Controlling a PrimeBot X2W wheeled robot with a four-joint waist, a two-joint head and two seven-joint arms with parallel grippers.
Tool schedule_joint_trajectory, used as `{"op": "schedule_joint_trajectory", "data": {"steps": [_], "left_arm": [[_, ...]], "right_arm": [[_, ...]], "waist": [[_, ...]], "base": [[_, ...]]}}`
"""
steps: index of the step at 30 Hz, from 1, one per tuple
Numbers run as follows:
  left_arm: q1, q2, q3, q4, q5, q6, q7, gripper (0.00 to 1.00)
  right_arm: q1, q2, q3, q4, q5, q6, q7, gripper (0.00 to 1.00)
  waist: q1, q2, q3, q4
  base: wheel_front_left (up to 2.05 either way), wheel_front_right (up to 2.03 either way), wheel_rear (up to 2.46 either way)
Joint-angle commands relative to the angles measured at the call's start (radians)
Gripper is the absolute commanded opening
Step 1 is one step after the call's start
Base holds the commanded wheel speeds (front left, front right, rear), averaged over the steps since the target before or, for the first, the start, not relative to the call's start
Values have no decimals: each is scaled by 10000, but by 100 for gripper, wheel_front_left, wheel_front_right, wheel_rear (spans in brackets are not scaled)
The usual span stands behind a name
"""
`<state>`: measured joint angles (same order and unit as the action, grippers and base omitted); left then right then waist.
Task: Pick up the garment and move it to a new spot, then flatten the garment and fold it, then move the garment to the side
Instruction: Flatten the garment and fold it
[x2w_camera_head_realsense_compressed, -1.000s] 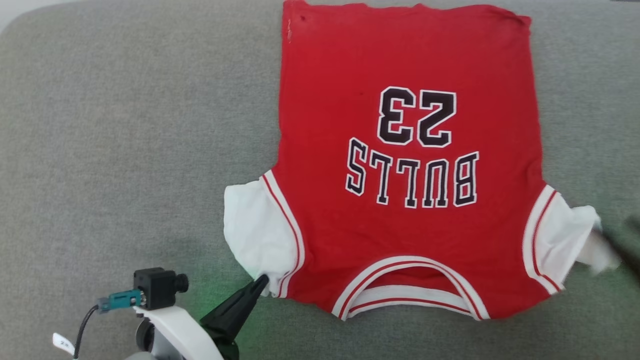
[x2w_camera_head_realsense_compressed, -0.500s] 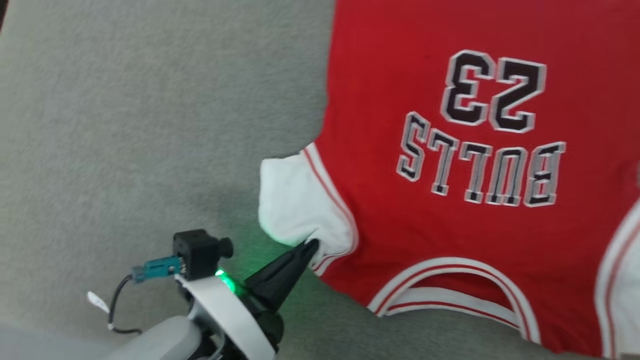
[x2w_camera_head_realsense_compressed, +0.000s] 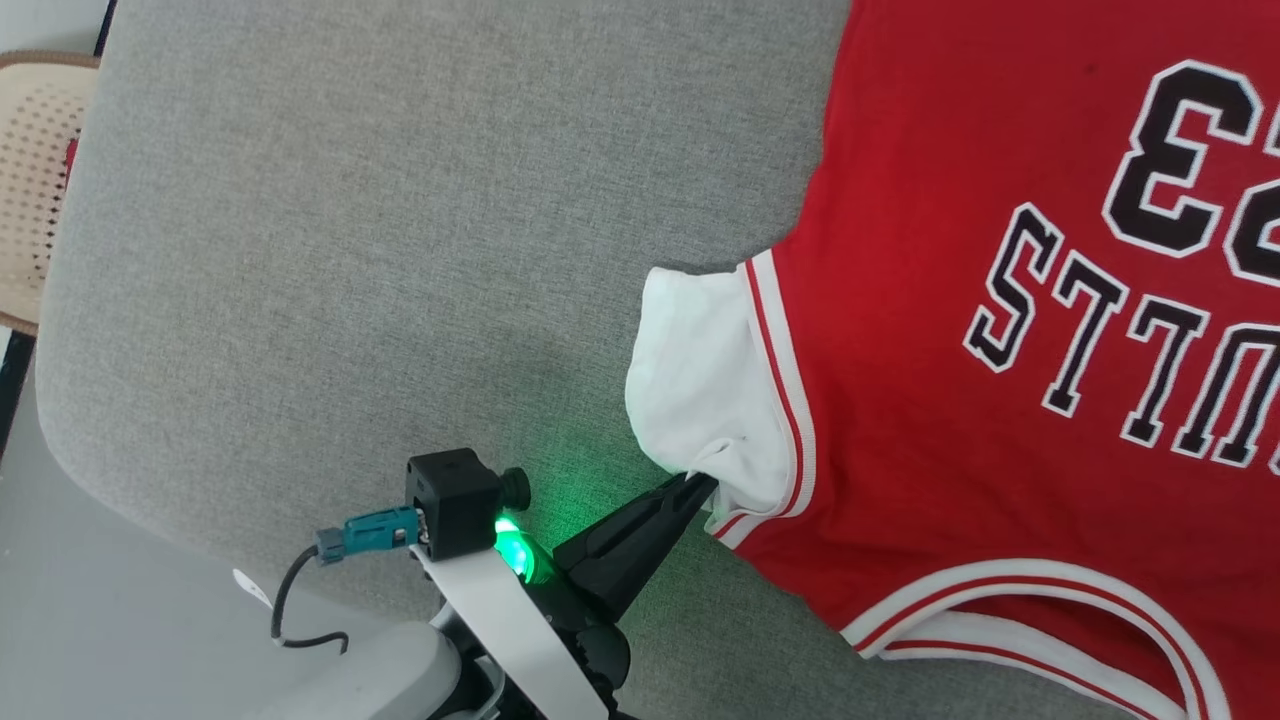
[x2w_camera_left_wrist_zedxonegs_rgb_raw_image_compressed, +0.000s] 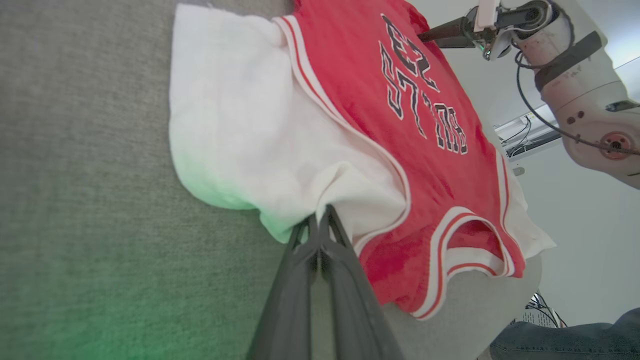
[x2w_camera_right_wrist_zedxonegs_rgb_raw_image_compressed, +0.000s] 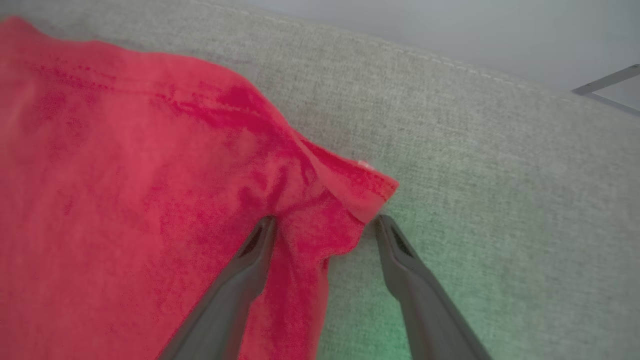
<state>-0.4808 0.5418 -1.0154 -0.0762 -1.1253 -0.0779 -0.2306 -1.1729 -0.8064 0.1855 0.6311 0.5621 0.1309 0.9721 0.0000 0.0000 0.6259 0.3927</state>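
One garment (x2w_camera_head_realsense_compressed: 930, 420) sleeve (x2w_camera_head_realsense_compressed: 700, 380) pinched by left tool (x2w_camera_head_realsense_compressed: 703, 484); right tool (x2w_camera_right_wrist_zedxonegs_rgb_raw_image_compressed: 325, 219) straddling hem (x2w_camera_right_wrist_zedxonegs_rgb_raw_image_compressed: 357, 187).

The garment (x2w_camera_head_realsense_compressed: 950, 350) lies flat on the padded surface (x2w_camera_head_realsense_compressed: 350, 250). The left gripper (x2w_camera_head_realsense_compressed: 700, 487) meets its near-left sleeve edge, and what seems its far hem corner lies between the fingers of the right gripper (x2w_camera_right_wrist_zedxonegs_rgb_raw_image_compressed: 325, 219). A basket (x2w_camera_head_realsense_compressed: 30, 180) stands well left of the garment
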Motion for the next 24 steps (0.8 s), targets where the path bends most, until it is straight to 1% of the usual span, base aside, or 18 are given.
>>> {"op": "schedule_joint_trajectory", "data": {"steps": [1, 2, 3, 4, 7, 9, 11, 14, 19, 24], "left_arm": [[-125, -41, 38, 29, 59, -44, -74, 0], [-137, -66, 42, 68, 64, -68, -69, 0], [-168, -106, 50, 96, 42, -103, -68, 0], [-207, -138, 81, 128, -5, -124, -85, 0], [-274, -203, 239, 272, -130, -206, -157, 0], [-247, -199, 345, 440, -265, -274, -187, 0], [-233, -134, 421, 649, -240, -324, -213, 0], [-4, -43, 584, 853, -333, -365, -259, 0], [537, 189, 972, 978, -785, -453, -313, 0], [1190, 445, 1379, 1086, -1003, -468, -342, 0]], "right_arm": [[155, 123, 169, 305, -61, -4, 172, 100], [125, 147, 274, 400, -26, -4, 284, 100], [100, 178, 371, 461, 47, -4, 342, 47], [50, 216, 420, 450, 111, -4, 238, 0], [-167, 172, 390, 587, 65, -6, -351, 0], [-153, 151, 443, 607, 288, -6, -590, 0], [-6, 55, 676, 412, 520, -4, -816, 0], [407, -251, 1137, -159, 1058, -4, -1133, 0], [2049, -1074, 1647, -1570, 2477, -4, -1496, 0], [4615, -2006, 1703, -3222, 3761, -4, -1787, 0]], "waist": [[0, 0, 180, 125], [0, 0, 201, 127], [0, 0, 218, 123], [0, 0, 235, 101], [0, 0, 198, -34], [0, 0, 49, -157], [0, 0, -171, -309], [0, 0, -639, -595], [0, 0, -1543, -1070], [0, 0, -2328, -1620]], "base": [[0, 0, 0], [0, 0, 0], [0, 0, 0], [0, 0, 0], [0, 0, 0], [0, 0, 0], [0, 0, 0], [0, 0, 0], [0, 0, 0], [0, 0, 0]]}}
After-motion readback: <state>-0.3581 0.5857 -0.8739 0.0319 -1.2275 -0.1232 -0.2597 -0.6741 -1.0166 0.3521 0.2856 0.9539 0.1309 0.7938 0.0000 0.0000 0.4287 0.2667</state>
